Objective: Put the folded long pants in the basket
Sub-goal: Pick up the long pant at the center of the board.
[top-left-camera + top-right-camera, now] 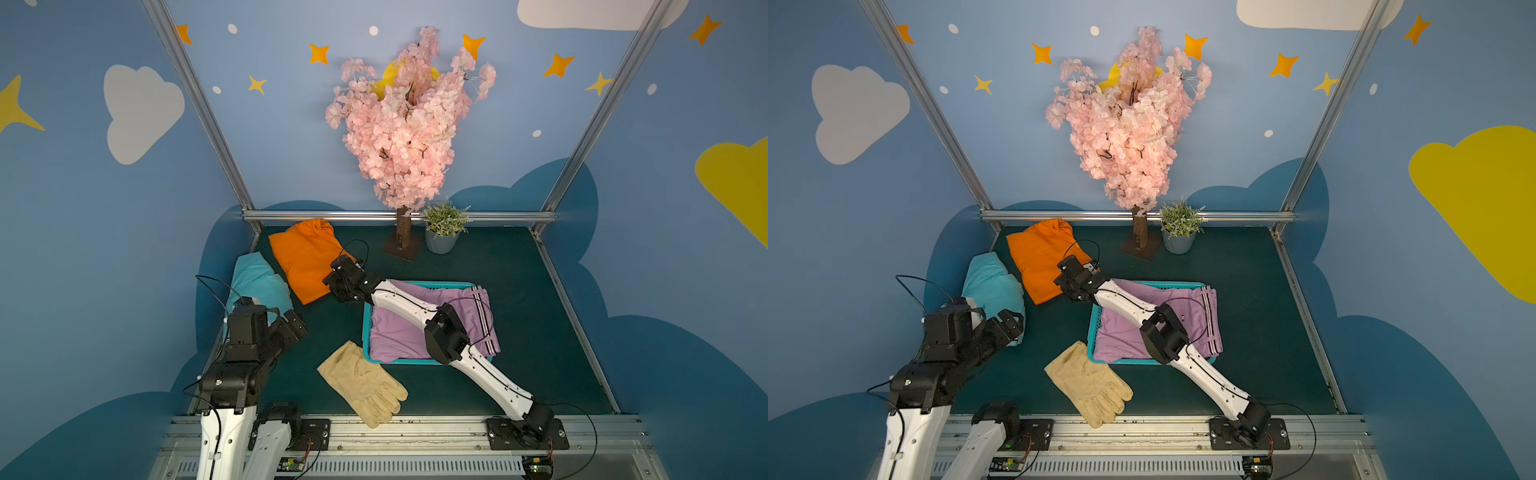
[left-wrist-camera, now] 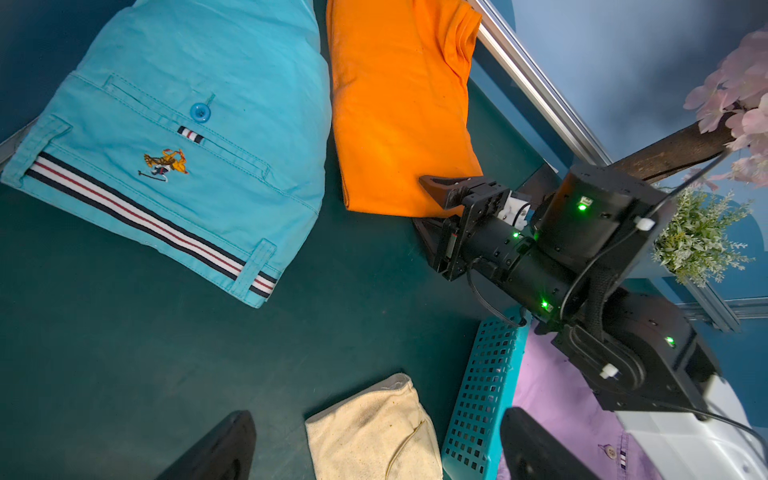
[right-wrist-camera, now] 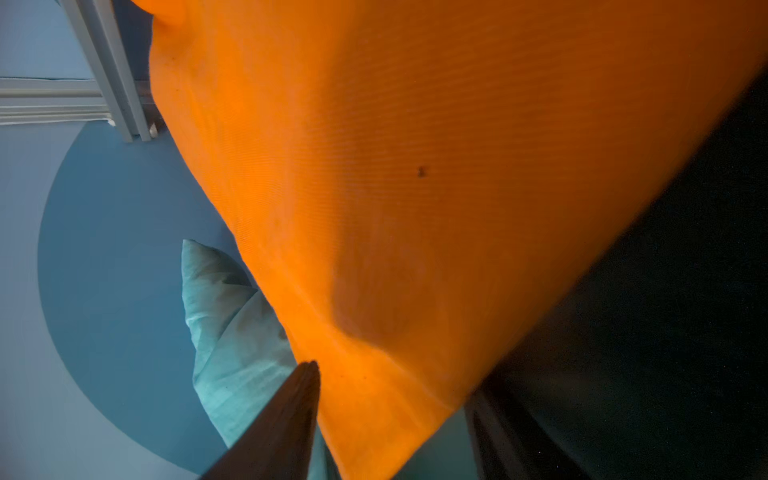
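The orange folded pants (image 1: 305, 259) (image 1: 1040, 259) lie at the back left of the table. My right gripper (image 1: 331, 283) (image 3: 395, 415) is open around their near corner. One finger (image 3: 291, 415) touches the cloth, and a gap shows beside the other. The turquoise pants (image 1: 255, 278) (image 2: 187, 124) lie at the left edge, with my left gripper (image 1: 293, 324) (image 2: 380, 419) open and empty just in front of them. The lilac pants (image 1: 399, 332) fill the teal basket (image 1: 366, 328) (image 2: 482, 382), and my right arm reaches over them.
A cream work glove (image 1: 361, 384) (image 2: 374, 432) lies in front of the basket, near the front rail. A pink blossom tree (image 1: 403, 237) and a small potted plant (image 1: 442, 241) stand at the back. Metal frame rails border the table.
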You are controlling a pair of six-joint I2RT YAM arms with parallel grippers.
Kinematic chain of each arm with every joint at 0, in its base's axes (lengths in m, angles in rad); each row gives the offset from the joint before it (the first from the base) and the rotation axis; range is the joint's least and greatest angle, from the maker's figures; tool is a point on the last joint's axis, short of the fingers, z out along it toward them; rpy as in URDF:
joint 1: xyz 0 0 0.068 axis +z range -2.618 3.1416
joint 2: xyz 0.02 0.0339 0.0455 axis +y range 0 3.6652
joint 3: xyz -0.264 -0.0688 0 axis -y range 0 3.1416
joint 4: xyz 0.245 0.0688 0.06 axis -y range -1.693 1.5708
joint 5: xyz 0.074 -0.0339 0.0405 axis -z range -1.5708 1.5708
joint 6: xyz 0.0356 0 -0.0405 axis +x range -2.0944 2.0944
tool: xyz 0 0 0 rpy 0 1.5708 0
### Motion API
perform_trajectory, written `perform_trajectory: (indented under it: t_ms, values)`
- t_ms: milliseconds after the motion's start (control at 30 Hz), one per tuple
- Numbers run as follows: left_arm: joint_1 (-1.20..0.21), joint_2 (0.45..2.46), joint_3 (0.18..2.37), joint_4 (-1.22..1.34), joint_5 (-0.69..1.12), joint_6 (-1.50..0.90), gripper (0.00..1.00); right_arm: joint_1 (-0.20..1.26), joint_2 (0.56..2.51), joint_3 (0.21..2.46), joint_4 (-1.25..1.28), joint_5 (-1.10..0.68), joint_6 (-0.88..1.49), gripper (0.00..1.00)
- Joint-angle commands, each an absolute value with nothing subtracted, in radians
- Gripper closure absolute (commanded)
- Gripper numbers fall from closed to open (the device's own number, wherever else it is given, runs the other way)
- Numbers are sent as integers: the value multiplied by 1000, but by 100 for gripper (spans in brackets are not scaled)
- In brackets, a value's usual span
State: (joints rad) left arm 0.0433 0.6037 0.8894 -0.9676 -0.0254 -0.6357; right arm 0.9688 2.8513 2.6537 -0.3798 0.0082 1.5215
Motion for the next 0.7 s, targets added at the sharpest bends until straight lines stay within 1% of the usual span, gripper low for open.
perform_trajectory:
  t_ms: [0, 67, 167, 233, 333, 400, 433, 600, 667]
  values:
    - [41, 612, 881, -952, -11, -621, 5, 964, 2934, 2645, -319, 0, 1541, 44]
    - [43, 614, 881, -953, -9, -621, 5, 960, 2969, 2645, -293, -7, 1545, 49]
    - [41, 613, 880, -951, -9, -620, 5, 961, 2974, 2645, -272, -5, 1531, 51]
    - [41, 615, 879, -950, -8, -620, 5, 959, 2978, 2645, -259, -6, 1528, 56]
    - [40, 617, 878, -950, -9, -621, 5, 955, 2984, 2645, -239, -26, 1534, 77]
    - [40, 617, 877, -950, -8, -620, 5, 951, 2975, 2645, -225, -40, 1520, 97]
    - [40, 618, 876, -948, -8, -621, 5, 951, 2968, 2643, -216, -43, 1507, 100]
    - [40, 622, 876, -946, -8, -619, 5, 940, 2882, 2642, -225, -91, 1430, 100]
    - [40, 621, 876, -946, -8, -619, 5, 930, 2819, 2592, -257, -135, 1409, 100]
